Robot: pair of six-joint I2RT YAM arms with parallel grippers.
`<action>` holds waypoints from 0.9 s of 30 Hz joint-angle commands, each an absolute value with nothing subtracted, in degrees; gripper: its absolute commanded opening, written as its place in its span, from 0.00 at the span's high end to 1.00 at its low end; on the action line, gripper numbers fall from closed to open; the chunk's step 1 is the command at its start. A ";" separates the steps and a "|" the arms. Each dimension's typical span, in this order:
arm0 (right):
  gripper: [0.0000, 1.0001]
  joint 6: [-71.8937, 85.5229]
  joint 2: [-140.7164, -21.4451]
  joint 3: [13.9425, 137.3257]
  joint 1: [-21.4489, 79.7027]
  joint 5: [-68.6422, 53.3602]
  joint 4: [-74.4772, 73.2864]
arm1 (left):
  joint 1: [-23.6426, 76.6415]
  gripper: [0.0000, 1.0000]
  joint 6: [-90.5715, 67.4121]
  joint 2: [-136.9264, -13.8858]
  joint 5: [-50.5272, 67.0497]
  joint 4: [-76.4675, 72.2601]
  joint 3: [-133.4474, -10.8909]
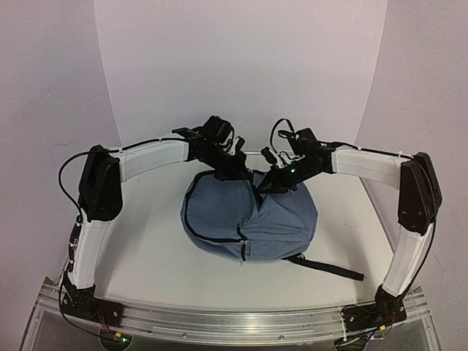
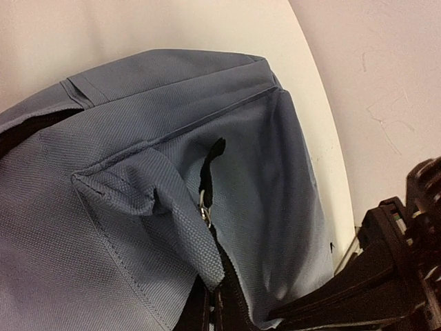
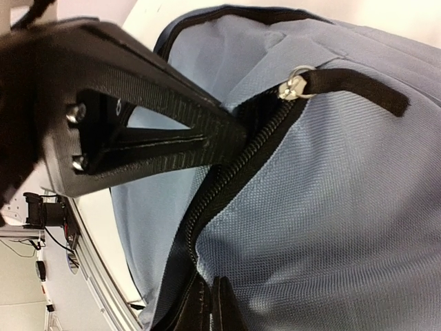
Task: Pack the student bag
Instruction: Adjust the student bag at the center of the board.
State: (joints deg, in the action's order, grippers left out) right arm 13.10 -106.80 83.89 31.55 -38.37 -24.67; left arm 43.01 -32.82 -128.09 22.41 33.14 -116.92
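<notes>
The student bag (image 1: 248, 216), slate-blue and soft, lies in the middle of the white table with its top toward the back. My left gripper (image 1: 232, 170) and right gripper (image 1: 272, 181) meet at that top edge. In the left wrist view my left gripper (image 2: 210, 314) is shut on a fold of the bag's fabric (image 2: 138, 227) beside the zipper, just below a metal zipper slider (image 2: 204, 210). In the right wrist view my right gripper (image 3: 210, 307) is shut on the bag's zipper edge (image 3: 227, 186); a slider with a black pull tab (image 3: 355, 86) sits farther along.
A black strap (image 1: 333, 269) trails from the bag toward the front right. The bag's black zipper crosses the right wrist view. A white backdrop (image 1: 241, 73) curves behind the table, and an aluminium rail (image 1: 234, 318) runs along the near edge.
</notes>
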 commanded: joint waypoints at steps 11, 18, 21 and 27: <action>0.47 13.41 -103.94 87.99 29.58 -45.95 -25.21 | 40.35 0.93 -29.30 -124.91 27.23 32.07 -121.28; 0.27 8.87 -99.63 89.28 23.06 -41.52 -26.87 | 40.43 0.49 -29.27 -115.26 21.04 29.70 -109.96; 0.23 6.67 -101.09 89.51 22.57 -39.12 -28.06 | 40.43 0.35 -31.36 -106.95 16.82 26.82 -100.75; 0.22 1.38 -105.50 89.64 21.99 -35.38 -30.79 | 43.92 0.21 -35.06 -93.84 13.79 25.73 -81.70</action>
State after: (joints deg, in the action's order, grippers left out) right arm 6.58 -102.56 88.40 21.89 -39.41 -27.97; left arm 41.15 -32.09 -101.75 17.58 28.19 -90.24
